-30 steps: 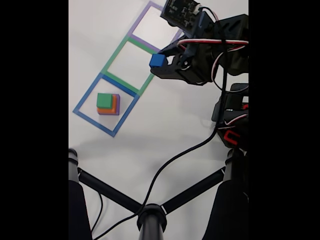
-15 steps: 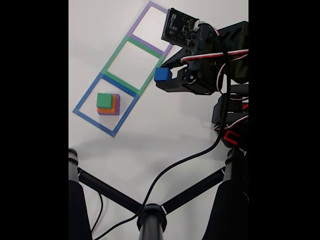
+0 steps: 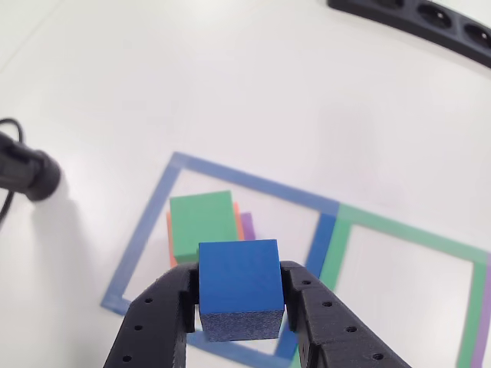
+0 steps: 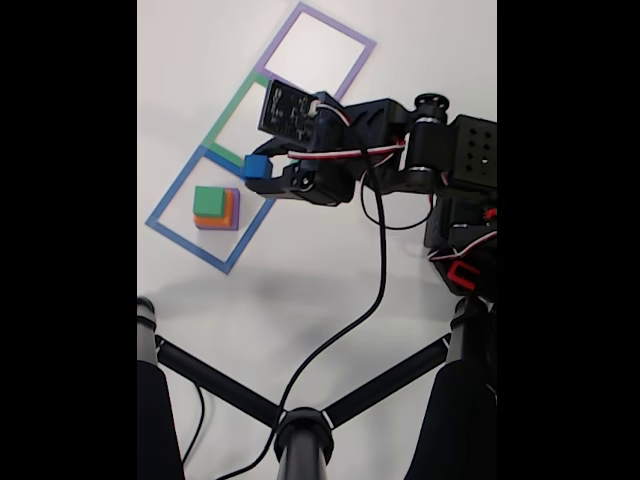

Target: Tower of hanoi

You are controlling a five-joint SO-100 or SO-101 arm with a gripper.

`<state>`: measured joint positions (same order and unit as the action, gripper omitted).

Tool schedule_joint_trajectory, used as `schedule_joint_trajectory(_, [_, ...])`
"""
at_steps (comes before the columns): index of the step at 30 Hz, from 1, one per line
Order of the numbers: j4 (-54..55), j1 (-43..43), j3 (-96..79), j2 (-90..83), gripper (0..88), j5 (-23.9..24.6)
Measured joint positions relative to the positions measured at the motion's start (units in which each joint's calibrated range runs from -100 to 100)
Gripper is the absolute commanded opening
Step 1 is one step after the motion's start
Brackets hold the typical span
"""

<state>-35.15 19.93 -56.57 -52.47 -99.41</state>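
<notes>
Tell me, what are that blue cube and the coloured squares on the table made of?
The blue cube looks like matte foam, perhaps painted wood: dull faces, a slightly grainy underside. The blue square and green square look like flat tape stuck on the table, with strips overlapping at corners.

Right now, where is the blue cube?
In the fixed view, the blue cube sits clamped in the gripper, above the blue tape square's upper-right corner, right of the green-topped stack.

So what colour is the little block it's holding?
Blue: the small cube in the end effector, clearest in the other view.
</notes>
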Motion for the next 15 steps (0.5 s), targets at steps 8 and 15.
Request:
schedule_joint_trajectory(8, [20.2, 1.1, -9.1, 6.5, 3.7, 0.0])
schedule_joint_trajectory(15, [31.8, 1.8, -11.0, 13.5, 3.8, 0.0])
